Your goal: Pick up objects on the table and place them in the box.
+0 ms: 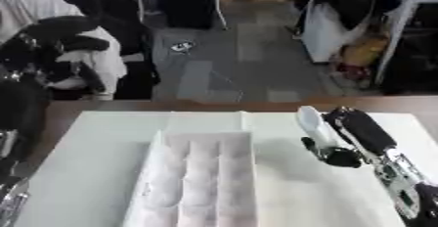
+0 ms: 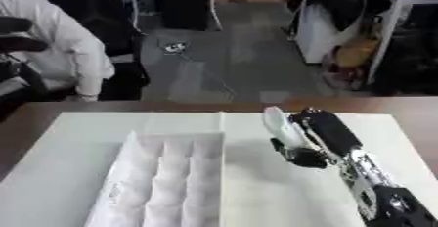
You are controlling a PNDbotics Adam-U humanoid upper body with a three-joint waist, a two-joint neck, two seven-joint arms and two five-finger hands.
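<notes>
**A:** What am I looking at on the right side?

**B:** I'm seeing the right hand (image 2: 312, 135) sitting right of centre in the frame, arm coming in from the lower right corner. Its fingers (image 1: 363, 128) are curling round a white oblong object (image 2: 278, 123), thumb underneath, pinching it. The object is sticking out toward the upper left of the hand, tilted, over the white sheet (image 1: 94, 172) covering the bench (image 1: 60, 111).

**A:** Box?

**B:** White box (image 1: 205, 182) is lying lower centre of the frame, left of the hand and apart from it. It's showing small compartments in a grid. I can't tell whether anything is lying in them.

**A:** Is the object over the box?

**B:** No, it's hanging just right of the box's far right corner, not above any compartment.

**A:** Left hand?

**B:** I'm getting it at the upper left edge of the left eye view. Its fingers are apart.
</notes>
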